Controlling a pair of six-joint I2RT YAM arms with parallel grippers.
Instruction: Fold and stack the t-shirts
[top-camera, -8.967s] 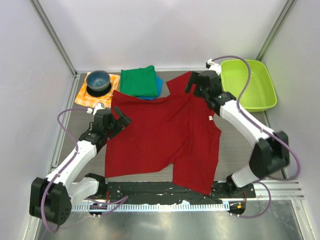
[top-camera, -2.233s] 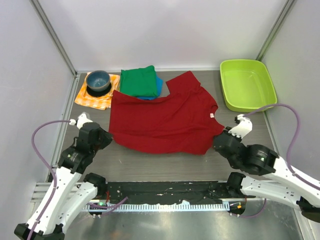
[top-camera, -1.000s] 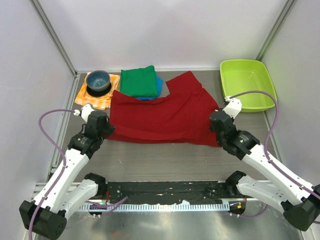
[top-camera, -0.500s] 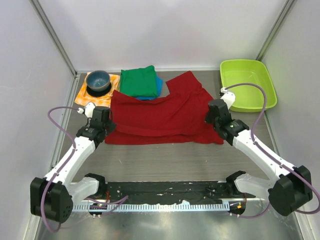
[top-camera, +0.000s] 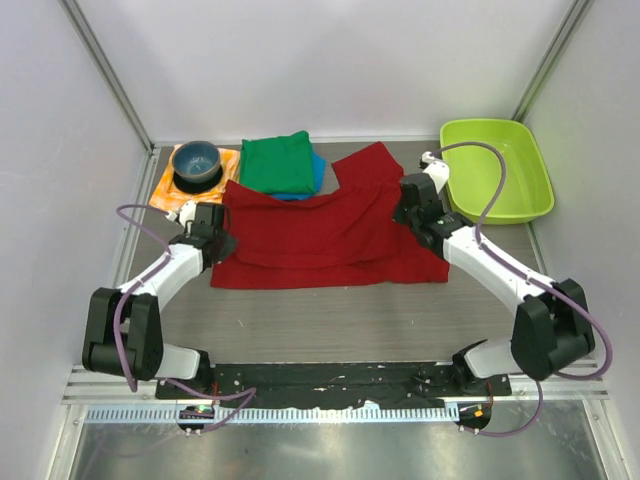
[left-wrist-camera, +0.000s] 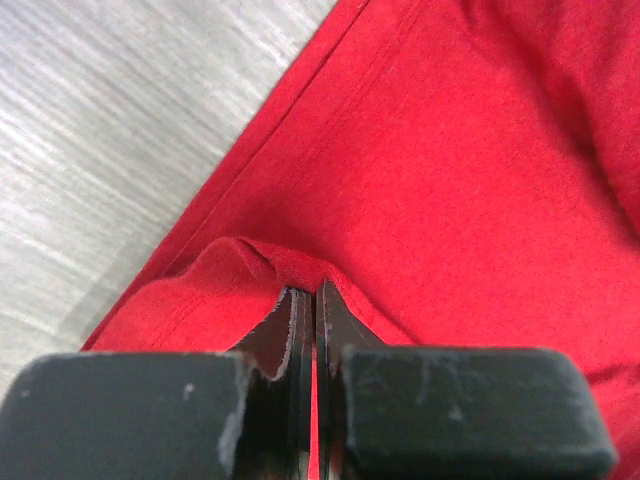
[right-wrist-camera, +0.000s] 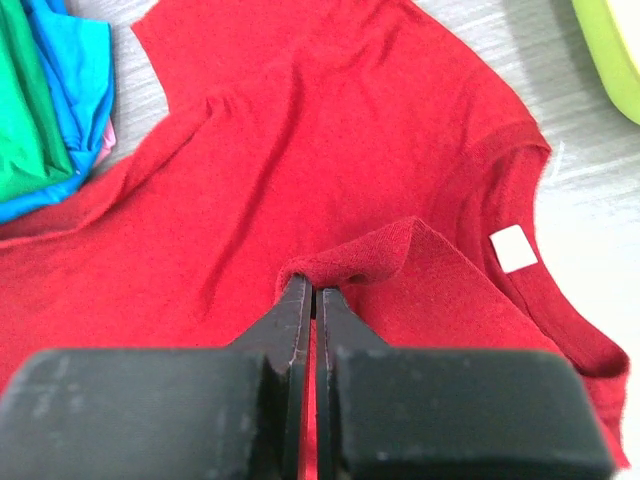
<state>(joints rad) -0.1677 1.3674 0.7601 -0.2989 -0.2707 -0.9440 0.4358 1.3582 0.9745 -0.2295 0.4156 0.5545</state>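
The dark red t-shirt lies across the middle of the table with its near part doubled over toward the back. My left gripper is shut on a pinch of its folded edge at the shirt's left side. At the right side my right gripper is shut on another fold of the red t-shirt, close to the collar and its white label. Behind it, a folded green t-shirt rests on a folded blue one; both show at the left edge of the right wrist view.
A blue bowl stands on an orange-and-white checked cloth at the back left. A lime-green tub sits at the back right, just beyond my right arm. Bare grey table lies in front of the shirt.
Both grippers have carried the shirt's near edge away from me toward the back, laying it over the rest of the shirt. The fold has grown narrower from front to back.
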